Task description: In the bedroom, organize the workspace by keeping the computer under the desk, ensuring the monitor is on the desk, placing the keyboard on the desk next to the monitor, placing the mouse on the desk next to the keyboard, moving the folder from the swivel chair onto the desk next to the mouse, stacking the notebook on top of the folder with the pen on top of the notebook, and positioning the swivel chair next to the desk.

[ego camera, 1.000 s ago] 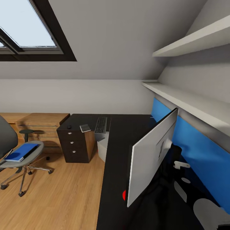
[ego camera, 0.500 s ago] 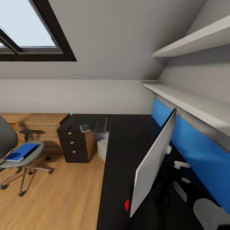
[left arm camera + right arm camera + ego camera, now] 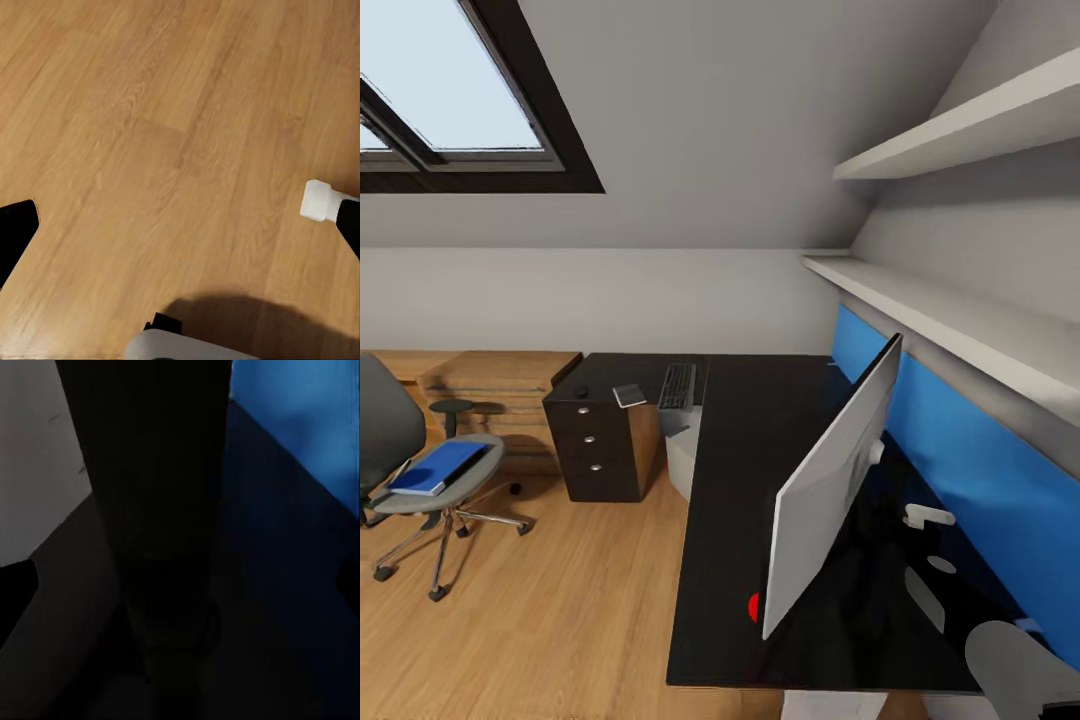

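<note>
The monitor stands on the black desk, its pale back toward me. At the desk's far end lie the keyboard, the small grey notebook and the mouse. The grey computer sits under the desk. The blue folder rests on the swivel chair at the left. My right gripper is open, with the monitor's dark stand between its fingers. Open too, my left gripper hangs over the wood floor. The pen is out of view.
A dark drawer unit holds up the desk's far end, with a light-wood dresser beyond it. A blue wall panel and two white shelves run along the right wall. Open wood floor lies between chair and desk.
The monitor has turned more edge-on and slid slightly left on the desk. The head camera has drawn back, so the desk's near edge now shows.
</note>
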Robot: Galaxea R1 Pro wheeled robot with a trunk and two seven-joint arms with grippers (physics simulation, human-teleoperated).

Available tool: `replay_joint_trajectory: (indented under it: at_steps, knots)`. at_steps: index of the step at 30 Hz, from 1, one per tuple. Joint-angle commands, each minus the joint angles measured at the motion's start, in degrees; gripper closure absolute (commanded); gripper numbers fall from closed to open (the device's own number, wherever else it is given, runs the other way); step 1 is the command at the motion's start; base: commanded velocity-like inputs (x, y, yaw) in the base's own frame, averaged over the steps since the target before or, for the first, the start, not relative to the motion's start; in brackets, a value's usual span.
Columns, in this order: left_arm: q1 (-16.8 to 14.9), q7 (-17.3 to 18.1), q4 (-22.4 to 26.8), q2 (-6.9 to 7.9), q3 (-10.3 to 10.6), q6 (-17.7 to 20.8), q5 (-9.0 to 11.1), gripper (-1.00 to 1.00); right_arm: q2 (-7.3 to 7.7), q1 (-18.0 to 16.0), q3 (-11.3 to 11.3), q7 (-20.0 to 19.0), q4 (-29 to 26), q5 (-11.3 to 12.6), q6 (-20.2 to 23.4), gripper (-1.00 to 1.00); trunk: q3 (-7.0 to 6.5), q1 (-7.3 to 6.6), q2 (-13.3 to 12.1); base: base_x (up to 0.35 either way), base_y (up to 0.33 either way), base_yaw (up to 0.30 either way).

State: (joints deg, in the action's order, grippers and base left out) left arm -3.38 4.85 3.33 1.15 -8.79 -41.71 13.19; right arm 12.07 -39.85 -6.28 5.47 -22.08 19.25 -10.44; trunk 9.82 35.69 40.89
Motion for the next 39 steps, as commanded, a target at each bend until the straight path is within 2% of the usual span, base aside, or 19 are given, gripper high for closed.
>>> replay_joint_trajectory:
  at_steps: [1, 17, 39]
  knots:
    - [-0.05, 0.51, -0.04, 0.0, -0.35, -0.14, 0.26, -1.0, 0.05, -0.05, -0.51, 0.36, 0.02, 0.44, -0.19, -1.0, 0.09, -0.02, 0.08, -0.313, 0.0, 0.0]
    - [-0.05, 0.51, -0.03, 0.0, -0.35, -0.21, 0.26, -1.0, -0.09, -0.05, -0.66, 0.18, 0.02, 0.35, -0.26, -1.0, 0.09, -0.02, 0.08, -0.324, 0.013, 0.0]
    - [-0.05, 0.51, -0.02, 0.0, -0.35, -0.14, 0.26, -1.0, -0.28, -0.05, -0.66, 0.76, -0.4, 0.38, 0.52, -1.0, 0.09, -0.02, 0.08, -0.264, 0.237, 0.0]
